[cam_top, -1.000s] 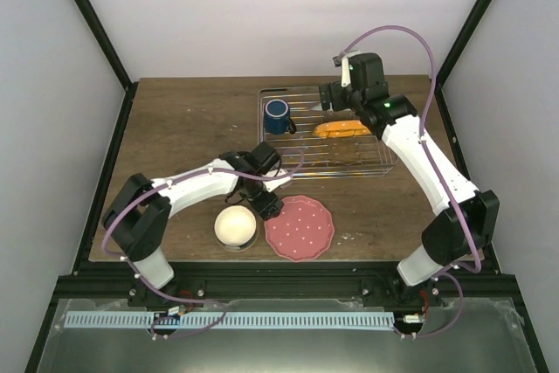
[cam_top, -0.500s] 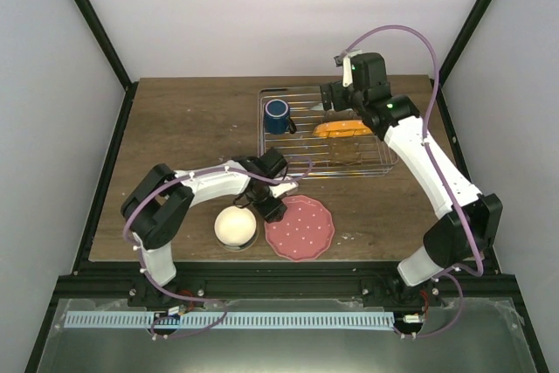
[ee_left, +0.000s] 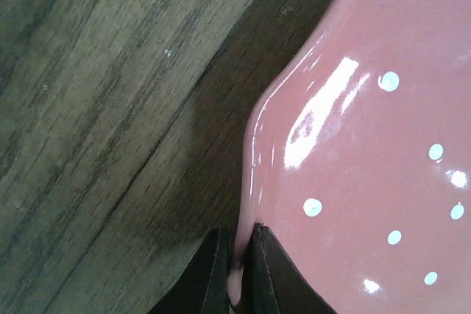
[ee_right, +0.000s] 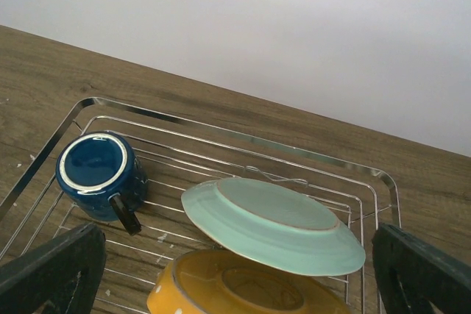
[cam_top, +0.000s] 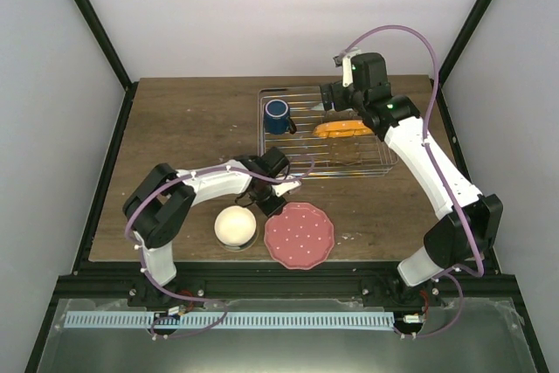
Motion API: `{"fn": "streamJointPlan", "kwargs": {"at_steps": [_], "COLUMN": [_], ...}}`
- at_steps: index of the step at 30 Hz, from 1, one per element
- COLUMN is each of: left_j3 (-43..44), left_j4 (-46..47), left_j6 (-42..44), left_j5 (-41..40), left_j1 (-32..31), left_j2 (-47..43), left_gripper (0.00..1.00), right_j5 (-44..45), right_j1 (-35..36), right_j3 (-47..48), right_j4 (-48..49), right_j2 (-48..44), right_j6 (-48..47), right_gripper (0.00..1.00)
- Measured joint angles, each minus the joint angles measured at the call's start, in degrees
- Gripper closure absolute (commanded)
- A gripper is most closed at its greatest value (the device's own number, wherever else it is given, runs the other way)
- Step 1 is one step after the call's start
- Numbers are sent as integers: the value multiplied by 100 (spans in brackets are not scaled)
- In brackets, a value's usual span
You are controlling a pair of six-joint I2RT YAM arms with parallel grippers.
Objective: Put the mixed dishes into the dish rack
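Change. The scalloped pink-red plate (cam_top: 300,234) lies near the front edge of the table (cam_top: 183,128), about midway along it. The left gripper (ee_left: 237,277), which stood wide a second ago, has now closed to a narrow pinch on the plate's far-left rim, one finger (ee_left: 268,273) above and one below. The plate has slid slightly toward the front edge as the jaws closed. I judge the grasp made and the lift not yet begun.

Room. The dish rack (cam_top: 262,128) sits at the far right of the table. Its right half holds the orange white-dotted bowl, underside up, with the mint-green plate tilted against it. The dark blue mug (cam_top: 278,115) occupies the far-left corner. The rack's near strip looks free, and I would aim there. The right gripper (cam_top: 330,98) hovers with jaws wide above the rack's far side, holding nothing, so I would keep the plate's path low and to the rack's near side. The cream-white bowl (cam_top: 235,226) stands just beside the plate's left edge, so any swing left risks a knock.
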Motion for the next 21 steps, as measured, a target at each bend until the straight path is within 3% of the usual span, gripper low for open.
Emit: {"fn": "streamJointPlan", "kwargs": {"at_steps": [14,21], "left_j3": [310,774], "left_j4": [-337,-699], "left_j6": [151,326], "left_j5": [85,13], "left_j1": [-22,-31], "left_j2": [17,-372], "left_gripper": [100,100], "right_j5": [-76,-925], "right_j1": [-48,-645], "right_j3": [-9,-302], "right_j4": [9,-225], "right_j2": [0,-219], "right_j6": [33,428], "right_gripper": [0,0]}}
